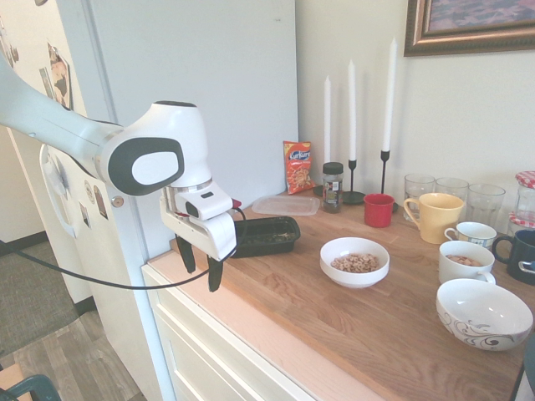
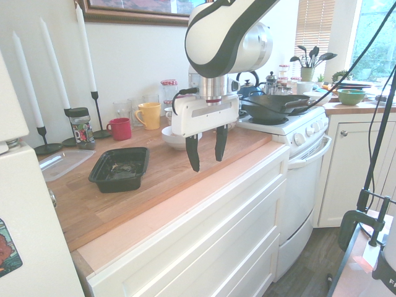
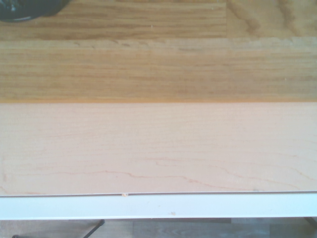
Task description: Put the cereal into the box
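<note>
Your gripper point(image 2: 206, 148) hangs w/ dark fingers spread wide, empty, above the wood counter's point(image 2: 161, 179) pale edge. Tan round cereal point(image 1: 355, 263) sits in a glossy white bowl point(image 1: 354, 247), near the shallow black plastic box point(image 1: 266, 235).

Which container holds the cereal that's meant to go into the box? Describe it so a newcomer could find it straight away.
On the wooden countertop, look right of the black box. There a small plain white bowl holds the tan cereal. Unlike the larger patterned bowl and the mugs behind, it is unpatterned and has no handle.
</note>
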`<act>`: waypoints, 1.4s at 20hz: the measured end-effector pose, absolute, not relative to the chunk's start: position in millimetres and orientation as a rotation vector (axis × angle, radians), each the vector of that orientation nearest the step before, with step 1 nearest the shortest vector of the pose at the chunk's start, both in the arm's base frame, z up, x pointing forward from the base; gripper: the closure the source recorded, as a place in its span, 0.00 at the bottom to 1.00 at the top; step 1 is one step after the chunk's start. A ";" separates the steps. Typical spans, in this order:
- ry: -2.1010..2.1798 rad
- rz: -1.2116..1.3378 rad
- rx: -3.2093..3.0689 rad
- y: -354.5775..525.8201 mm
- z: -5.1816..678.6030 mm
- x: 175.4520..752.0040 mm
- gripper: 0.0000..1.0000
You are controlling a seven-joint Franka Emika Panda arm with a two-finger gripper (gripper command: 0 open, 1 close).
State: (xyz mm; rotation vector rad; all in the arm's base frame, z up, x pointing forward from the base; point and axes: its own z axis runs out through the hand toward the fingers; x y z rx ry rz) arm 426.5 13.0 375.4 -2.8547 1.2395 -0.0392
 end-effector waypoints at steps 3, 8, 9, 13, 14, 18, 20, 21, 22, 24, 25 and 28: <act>1.239 -0.098 -2.843 9.2 382.4 435.7 0.00; 1.368 -0.190 -2.769 -52.6 402.1 515.8 0.00; 1.405 -0.206 -2.746 -69.0 404.3 529.2 0.00; 1.552 -0.264 -2.633 -137.2 426.7 565.3 0.00; 1.588 -0.262 -2.595 -153.5 429.2 576.6 0.00; 1.645 -0.226 -2.445 -208.9 418.0 606.3 0.00; 1.667 -0.205 -2.384 -229.2 405.0 613.6 0.00; 1.687 -0.202 -2.351 -236.6 397.1 617.6 0.00; 1.696 -0.202 -2.335 -239.4 390.1 620.9 0.00; 1.714 -0.223 -2.307 -243.3 373.6 630.6 0.00; 1.719 -0.244 -2.299 -245.2 368.8 634.6 0.00; 1.732 -0.258 -2.275 -247.9 352.9 644.9 0.00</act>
